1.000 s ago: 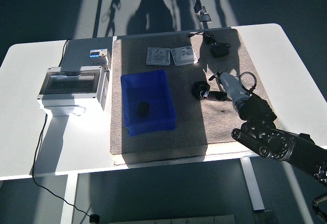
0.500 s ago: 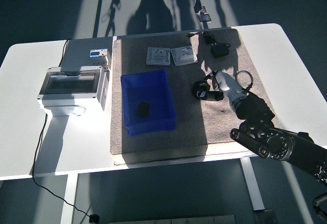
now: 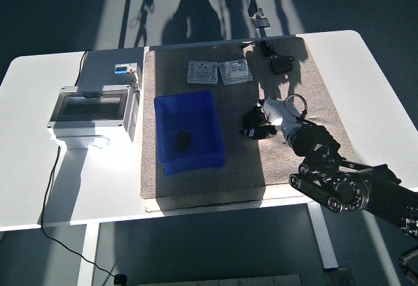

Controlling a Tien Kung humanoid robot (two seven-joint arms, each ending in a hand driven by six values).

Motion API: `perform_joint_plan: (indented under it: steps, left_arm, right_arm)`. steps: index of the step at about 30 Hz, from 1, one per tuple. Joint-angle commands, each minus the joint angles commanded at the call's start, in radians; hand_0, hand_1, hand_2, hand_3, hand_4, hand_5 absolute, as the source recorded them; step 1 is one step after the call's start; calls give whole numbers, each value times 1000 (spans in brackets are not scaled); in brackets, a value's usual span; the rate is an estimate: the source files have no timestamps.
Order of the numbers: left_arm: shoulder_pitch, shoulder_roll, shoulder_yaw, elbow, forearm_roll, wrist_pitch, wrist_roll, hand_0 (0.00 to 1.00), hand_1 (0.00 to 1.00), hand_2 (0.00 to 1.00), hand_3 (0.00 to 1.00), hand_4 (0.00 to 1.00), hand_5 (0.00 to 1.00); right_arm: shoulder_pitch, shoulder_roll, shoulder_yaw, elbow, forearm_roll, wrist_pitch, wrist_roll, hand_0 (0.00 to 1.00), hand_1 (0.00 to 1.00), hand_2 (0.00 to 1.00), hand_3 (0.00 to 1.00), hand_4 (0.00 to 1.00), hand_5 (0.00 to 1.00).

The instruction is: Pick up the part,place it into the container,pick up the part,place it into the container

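A blue container [image 3: 185, 96] stands on the brown mat [image 3: 196, 181] at its left-centre, with one small black part [image 3: 183, 140] lying inside. A second black part [image 3: 253, 123] lies on the mat to the container's right. My right hand [image 3: 271, 111], silver with a black forearm, comes in from the lower right and sits right against this part, covering its right side. Whether the hand holds the part is not clear. The left arm is out of view.
A grey electrical box [image 3: 91, 113] with a clear lid stands left of the mat. Two square grey plates [image 3: 202, 72] [image 3: 235, 71] lie at the mat's back. A black adapter [image 3: 281, 64] with a cable lies at the back right.
My right hand has moved left and a little forward onto the black part on the mat. The part has shifted slightly toward the lower left.
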State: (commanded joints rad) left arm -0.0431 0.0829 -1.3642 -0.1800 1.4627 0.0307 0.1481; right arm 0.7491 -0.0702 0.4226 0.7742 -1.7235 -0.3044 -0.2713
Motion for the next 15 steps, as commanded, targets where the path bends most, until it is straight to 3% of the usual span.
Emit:
perform_joint_plan:
  steps: [5,6,11,12,15]
  left_arm:
    - [0,0,-1,0,3,0,0,681,576,634,659,672,626]
    - [0,0,-1,0,3,0,0,680,574,633,658,672,626]
    - [1,0,-2,0,4,0,-1,680,574,633,658,672,626]
    - [1,0,-2,0,4,0,-1,681,573,632,657,671,624]
    - [1,0,-3,0,5,0,-1,681,573,632,657,671,624]
  right_arm:
    - [-2,0,-6,7,-40,3,-16,840,487,818,964,893,424]
    - [-2,0,-6,8,-48,3,-19,790,409,813,961,782,245]
    - [-2,-4,-6,17,-83,3,-34,790,409,813,961,782,245]
    - [-2,-5,-7,19,-89,2,-37,605,337,768,933,379,20]
    - [-2,-6,-8,23,-104,-5,-43,605,337,768,933,379,20]
